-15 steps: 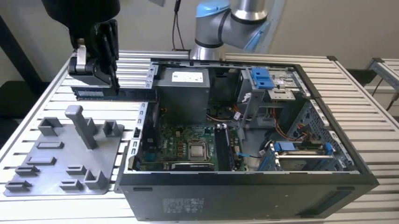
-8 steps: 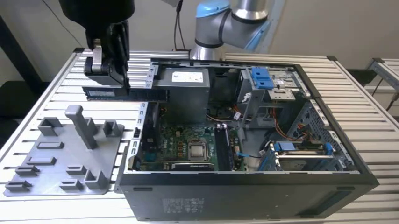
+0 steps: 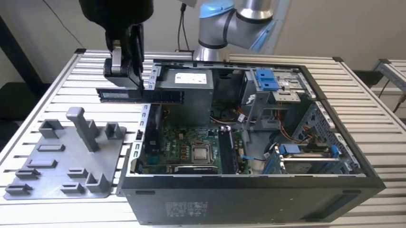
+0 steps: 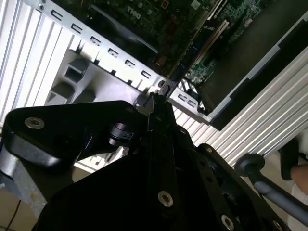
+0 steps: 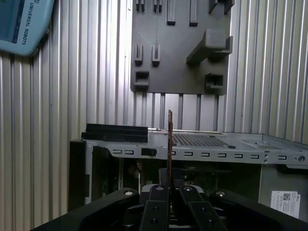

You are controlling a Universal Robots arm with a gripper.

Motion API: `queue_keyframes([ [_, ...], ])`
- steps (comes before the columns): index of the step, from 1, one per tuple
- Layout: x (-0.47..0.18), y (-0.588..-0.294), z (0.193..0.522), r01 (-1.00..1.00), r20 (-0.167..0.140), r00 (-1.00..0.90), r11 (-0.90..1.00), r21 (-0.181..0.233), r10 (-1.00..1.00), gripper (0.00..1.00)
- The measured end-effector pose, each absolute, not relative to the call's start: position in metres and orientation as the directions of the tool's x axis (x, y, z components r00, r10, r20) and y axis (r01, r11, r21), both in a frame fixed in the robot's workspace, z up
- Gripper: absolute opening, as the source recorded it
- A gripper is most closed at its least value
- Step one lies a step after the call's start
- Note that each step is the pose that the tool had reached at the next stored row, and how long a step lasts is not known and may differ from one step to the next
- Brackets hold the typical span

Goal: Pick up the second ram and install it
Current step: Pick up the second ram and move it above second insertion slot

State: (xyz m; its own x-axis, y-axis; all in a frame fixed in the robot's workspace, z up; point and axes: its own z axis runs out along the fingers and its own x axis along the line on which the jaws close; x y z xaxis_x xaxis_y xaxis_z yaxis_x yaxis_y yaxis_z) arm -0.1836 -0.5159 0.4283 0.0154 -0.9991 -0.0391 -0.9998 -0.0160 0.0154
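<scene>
The gripper (image 3: 125,80) is closed on the second ram (image 3: 163,96). Its fingers clamp the flat faces of the stick near the middle, and the stick reaches out level on both sides of them. In the first wrist view the second ram (image 5: 170,139) appears edge-on, as a thin line that runs straight away from the gripper (image 5: 169,195).

The stick is in the air and touches nothing except the fingers. Directly under the gripper is the side wall of the open computer case (image 3: 355,164). Below it on one side is the grey fixture tray (image 3: 57,164) on the slatted table (image 3: 63,90). Below it on the other side, deeper inside the case, lies the motherboard (image 3: 184,142) with the processor (image 3: 201,153).

In my judgement the picking part is done and the carrying towards the case is the step in hand; the stick is not yet over the board.

The installing, I think, calls for bringing the long edge of the stick parallel to a free memory slot beside the processor and exactly above it, with the contact edge turned down. I cannot tell from here which slot is free. The case wall and the cables inside leave little room beside the fingers, so a tilted approach could catch on them.
</scene>
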Motion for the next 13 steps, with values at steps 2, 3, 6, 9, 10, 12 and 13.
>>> queue_keyframes([
  [2, -0.179, -0.516, 0.428, -1.000, -0.039, 0.015, -0.016, 0.015, -0.999, 0.14],
  [3, -0.177, -0.516, 0.428, -1.000, -0.039, 0.015, -0.016, 0.015, -0.999, 0.14],
  [6, -0.170, -0.516, 0.428, -1.000, -0.039, 0.015, -0.016, 0.015, -0.999, 0.14],
  [9, -0.163, -0.516, 0.428, -1.000, -0.039, 0.015, -0.016, 0.015, -0.999, 0.14],
  [10, -0.160, -0.516, 0.428, -1.000, -0.039, 0.015, -0.016, 0.015, -0.999, 0.14],
  [12, -0.156, -0.516, 0.428, -1.000, -0.039, 0.015, -0.016, 0.015, -0.999, 0.14],
  [13, -0.153, -0.516, 0.428, -1.000, -0.039, 0.015, -0.016, 0.015, -0.999, 0.14],
])
